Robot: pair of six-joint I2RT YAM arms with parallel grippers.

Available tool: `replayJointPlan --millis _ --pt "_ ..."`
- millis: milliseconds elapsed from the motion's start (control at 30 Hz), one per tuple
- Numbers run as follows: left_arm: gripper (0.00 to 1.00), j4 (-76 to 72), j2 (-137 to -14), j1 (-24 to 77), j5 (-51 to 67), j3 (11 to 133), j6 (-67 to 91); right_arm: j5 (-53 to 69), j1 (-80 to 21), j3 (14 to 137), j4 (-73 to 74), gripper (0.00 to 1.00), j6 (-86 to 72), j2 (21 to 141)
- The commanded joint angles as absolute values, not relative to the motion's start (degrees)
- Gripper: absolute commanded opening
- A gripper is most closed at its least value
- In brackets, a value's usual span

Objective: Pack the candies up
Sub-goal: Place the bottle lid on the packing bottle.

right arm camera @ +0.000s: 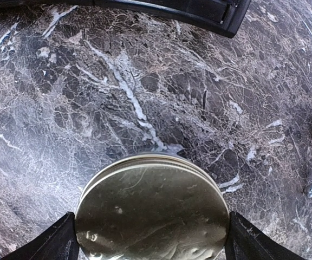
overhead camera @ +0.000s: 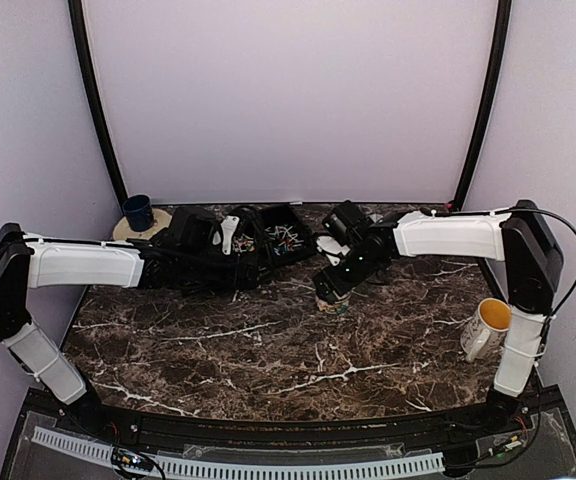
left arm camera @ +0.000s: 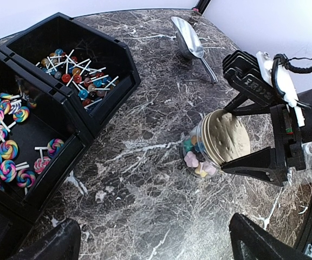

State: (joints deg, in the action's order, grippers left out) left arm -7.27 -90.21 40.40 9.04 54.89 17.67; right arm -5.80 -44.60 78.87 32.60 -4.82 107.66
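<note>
**Task status.** The jar (left arm camera: 195, 146) stands upright on the worktop (left arm camera: 145, 195), just in front of the two black bins (left arm camera: 110, 46). The candies (left arm camera: 195, 161) show through its glass as a low layer of pink, yellow and green pieces. The round tan lid (left arm camera: 226, 135) sits on the jar mouth. Judged from this, filling is done and closing is either in hand or complete; whether the lid is tightened cannot be told. Many lollipops (left arm camera: 7, 151) lie in the bins, and whether these are also to be packed cannot be told. The metal scoop (left arm camera: 188, 38) lies on the worktop beyond the jar, apart from it.

**Pincer state.**
- The right pincer (left arm camera: 225, 140) straddles the lid with jaws wide, one finger at each side of the rim. Whether they press on it or stand just clear cannot be told.
- The left pincer (left arm camera: 158, 244) is spread fully and holds nothing.

**View coverage.**
- Left wrist: the clearest view of the jar contents, the bin contents and the scoop.
- Right wrist: shows the lid top and both fingertips at its rim, nothing below the lid.
- Top external: shows both arms reaching in, plus a mug (overhead camera: 486, 325) and a blue cup (overhead camera: 138, 211) that neither wrist view shows. The jar is too small there to read.
</note>
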Motion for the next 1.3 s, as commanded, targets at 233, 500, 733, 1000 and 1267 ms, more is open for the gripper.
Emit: replayJointPlan --millis 233,500,733,1000,1267 --pt "0.98 -8.4 -90.2 40.8 9.5 53.9 18.3 -5.2 -44.1 81.0 32.1 0.91 -5.3 109.5" --pt "0.98 -8.8 -90.6 40.8 10.1 53.9 18.4 -5.2 -44.1 81.7 32.9 0.97 -5.5 107.7" --pt "0.98 -9.5 -91.1 40.8 10.3 53.7 18.3 -6.1 -44.1 82.3 34.0 0.99 -4.9 106.2" --pt "0.99 -14.7 -92.6 40.8 13.0 52.2 17.7 -5.2 -44.1 81.7 34.2 0.98 -4.8 102.5" --pt "0.99 -28.2 -94.4 40.8 19.3 47.6 14.3 -6.7 -43.9 79.3 34.2 0.97 -4.7 96.3"
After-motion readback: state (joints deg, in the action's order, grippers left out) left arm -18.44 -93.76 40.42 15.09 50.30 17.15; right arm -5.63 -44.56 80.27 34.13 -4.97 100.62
